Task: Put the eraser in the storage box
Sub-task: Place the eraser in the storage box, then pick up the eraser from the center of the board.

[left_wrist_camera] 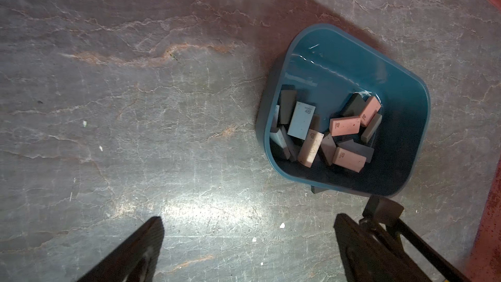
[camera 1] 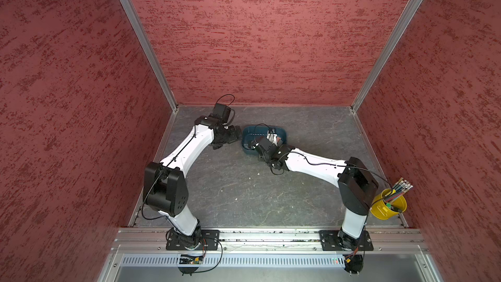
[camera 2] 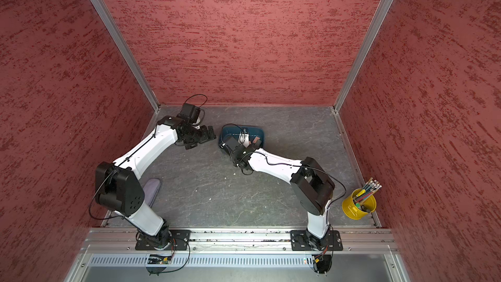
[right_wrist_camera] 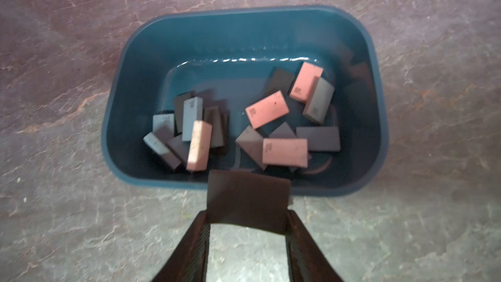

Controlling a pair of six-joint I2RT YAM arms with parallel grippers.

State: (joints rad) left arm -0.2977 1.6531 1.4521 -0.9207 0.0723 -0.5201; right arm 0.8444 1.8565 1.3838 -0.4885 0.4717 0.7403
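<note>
Clamped dark eraser (right_wrist_camera: 248, 199) in right gripper (right_wrist_camera: 248, 214), over rim of storage box (right_wrist_camera: 244, 31), not yet inside; left gripper (left_wrist_camera: 249, 219) wide, empty, alongside. Best advanced past rim before letting go.

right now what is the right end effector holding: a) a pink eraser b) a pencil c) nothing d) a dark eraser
d: the right end effector is clamped on a dark eraser by the rim of the storage box.
</note>
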